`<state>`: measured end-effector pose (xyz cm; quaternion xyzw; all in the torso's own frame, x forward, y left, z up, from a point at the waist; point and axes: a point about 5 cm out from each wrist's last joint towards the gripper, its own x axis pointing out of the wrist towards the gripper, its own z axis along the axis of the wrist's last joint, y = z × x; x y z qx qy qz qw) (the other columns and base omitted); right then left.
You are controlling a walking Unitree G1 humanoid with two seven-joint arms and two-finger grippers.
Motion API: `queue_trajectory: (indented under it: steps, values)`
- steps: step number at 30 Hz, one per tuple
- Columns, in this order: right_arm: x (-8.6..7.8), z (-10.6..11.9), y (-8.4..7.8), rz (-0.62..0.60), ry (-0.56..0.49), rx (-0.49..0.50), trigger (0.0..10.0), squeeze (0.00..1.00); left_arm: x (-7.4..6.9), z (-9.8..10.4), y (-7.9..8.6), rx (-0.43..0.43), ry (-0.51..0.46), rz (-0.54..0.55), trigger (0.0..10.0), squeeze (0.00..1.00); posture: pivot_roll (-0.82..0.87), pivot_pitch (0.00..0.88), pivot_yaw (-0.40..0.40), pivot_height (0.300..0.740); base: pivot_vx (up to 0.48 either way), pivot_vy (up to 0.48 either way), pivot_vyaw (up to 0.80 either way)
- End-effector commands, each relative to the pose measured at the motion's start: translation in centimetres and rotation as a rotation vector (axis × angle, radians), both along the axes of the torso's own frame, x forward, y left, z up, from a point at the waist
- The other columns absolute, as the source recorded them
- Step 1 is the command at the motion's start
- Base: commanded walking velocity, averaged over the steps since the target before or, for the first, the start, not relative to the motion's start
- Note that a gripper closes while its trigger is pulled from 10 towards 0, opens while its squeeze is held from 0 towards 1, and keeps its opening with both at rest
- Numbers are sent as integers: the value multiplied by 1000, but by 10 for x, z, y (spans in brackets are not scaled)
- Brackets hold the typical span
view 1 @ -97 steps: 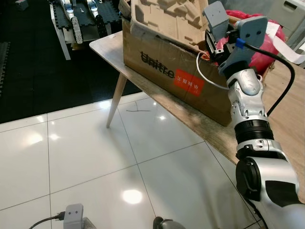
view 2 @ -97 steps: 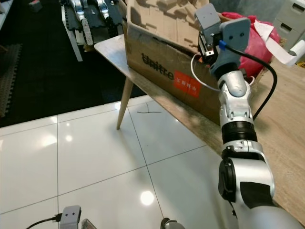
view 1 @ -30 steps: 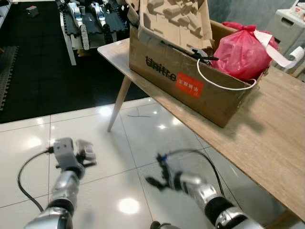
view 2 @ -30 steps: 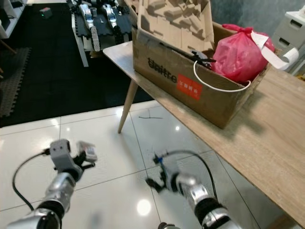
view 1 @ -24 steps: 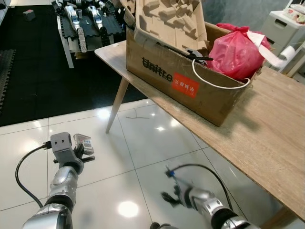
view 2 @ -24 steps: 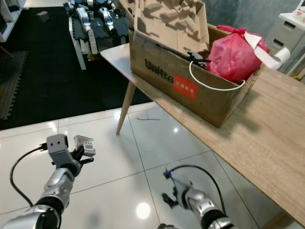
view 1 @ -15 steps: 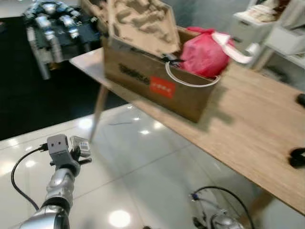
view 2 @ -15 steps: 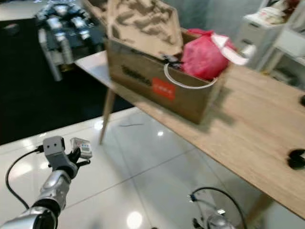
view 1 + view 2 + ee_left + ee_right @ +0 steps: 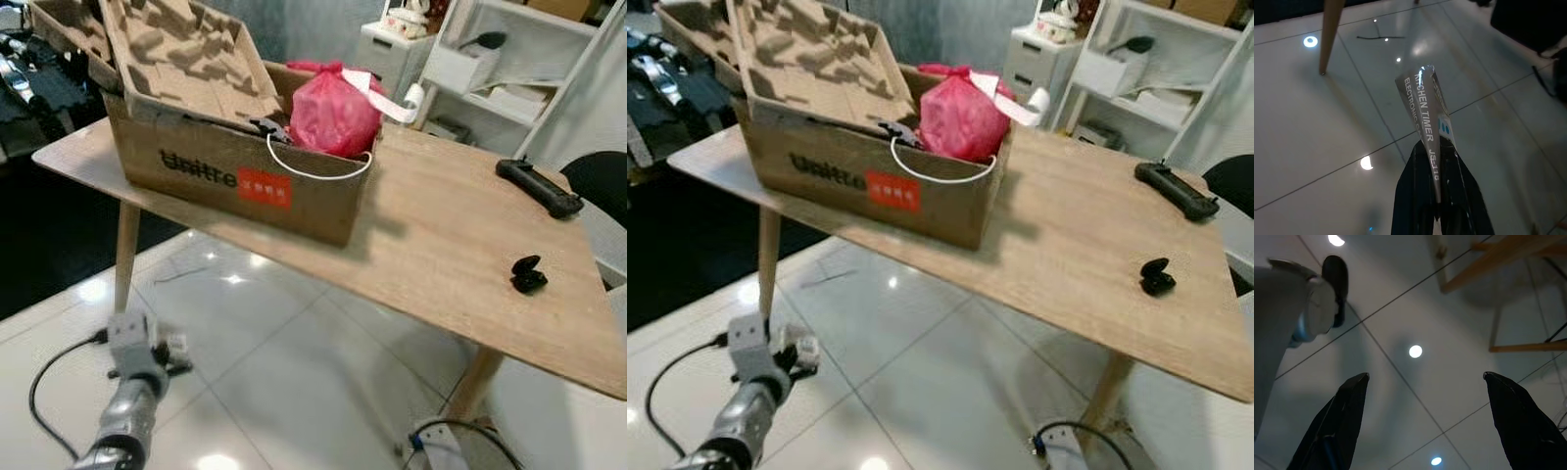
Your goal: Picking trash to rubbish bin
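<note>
While the right end effector gapes, the left end effector pinches a creased silvery wrapper printed "KITCHEN TIMER".

Head stereo pair: high, angled forward and down; both eyes share the table, box and tiled floor below. Left wrist camera: close, looking down at floor beside a table leg. Right wrist camera: low, near floor.

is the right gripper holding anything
No, the right gripper has its two black fingers spread wide apart with only bare tiled floor between them.
</note>
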<state>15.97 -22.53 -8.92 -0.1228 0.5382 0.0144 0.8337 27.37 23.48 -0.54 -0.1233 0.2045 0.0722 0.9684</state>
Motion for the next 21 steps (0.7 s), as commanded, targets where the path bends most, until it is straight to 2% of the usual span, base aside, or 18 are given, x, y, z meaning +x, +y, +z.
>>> queue_trajectory:
  steps: [1,8,17,21]
  values:
    - [1,1,-4,-6,-2,-11,10000,0,-3,-3,0,3,9,-4,10000,0,41,88,-49,740,296,0,0]
    - [1,1,-2,18,-2,-15,10000,0,2,4,4,15,-18,0,10000,0,51,80,-49,740,302,0,0]
    - [0,0,3,19,-6,-9,10000,0,6,8,1,17,-40,-20,10000,0,47,89,-39,740,294,0,0]
    - [-3,-2,4,18,1,-9,10000,0,10,13,1,15,-83,-27,10000,0,46,97,-37,740,60,0,0]
